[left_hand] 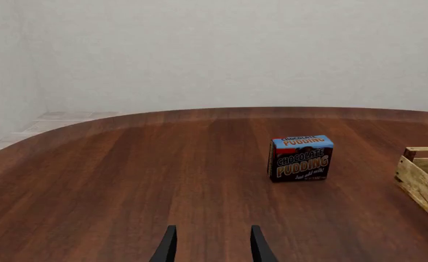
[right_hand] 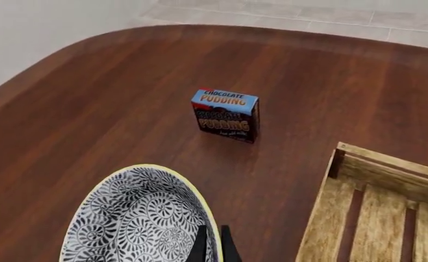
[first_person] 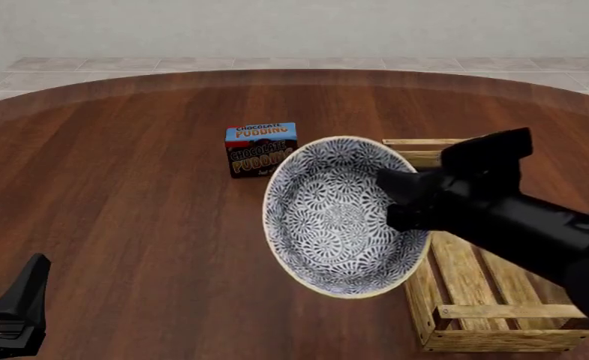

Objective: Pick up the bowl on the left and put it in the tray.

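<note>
One readable thing here: the pudding box [left_hand: 301, 158] on the tabletop [left_hand: 126, 174]. Its dark front reads "CHOCOLATE PUDDING" in orange letters, and the blue top panel repeats "CHOCOLATE PUDDING"; a smaller line beneath is too tiny to read.

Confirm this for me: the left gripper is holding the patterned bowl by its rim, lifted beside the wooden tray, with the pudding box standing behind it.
Wrong arm. The right gripper holds the bowl by its rim, as the front and right wrist views show; the left gripper is open and empty. The rest holds: the bowl is lifted beside the tray, with the pudding box behind it.
</note>
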